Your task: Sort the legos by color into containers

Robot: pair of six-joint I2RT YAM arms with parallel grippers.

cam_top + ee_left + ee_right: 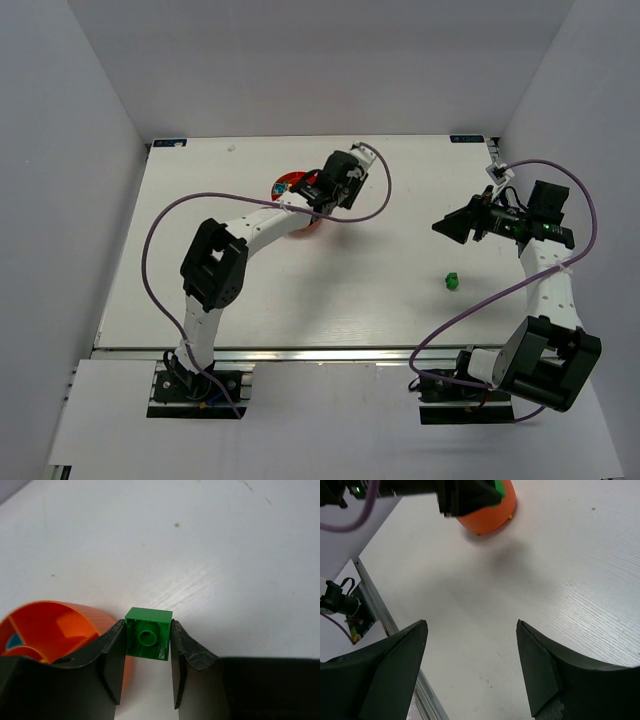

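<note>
Just beside the rim of the red-orange bowl [47, 622], on its right in the left wrist view, a green lego brick [148, 632] is pinched between the left fingers [112, 655], which are closed on its two opposite side walls and hold it off the white counter [210, 545]. It is not yet over any compartment. Its hollow underside, with one round tube in the middle, faces the wrist camera, so its studded face points away from the camera and cannot be seen. Its outline looks roughly square, so no long axis can be made out. Inside the bowl a cyan piece [14, 641] lies in one wedge, which suggests that some sorting is done, though most of the bowl's inside is hidden, so how many bricks are in it cannot be told. A second green lego [451, 281] lies on the counter well apart from the bowl, on the right arm's side, and looks to be what is left besides the held brick. Near that loose piece, and far from the bowl, the right fingers [395, 665] stand wide apart and hold nothing.
</note>
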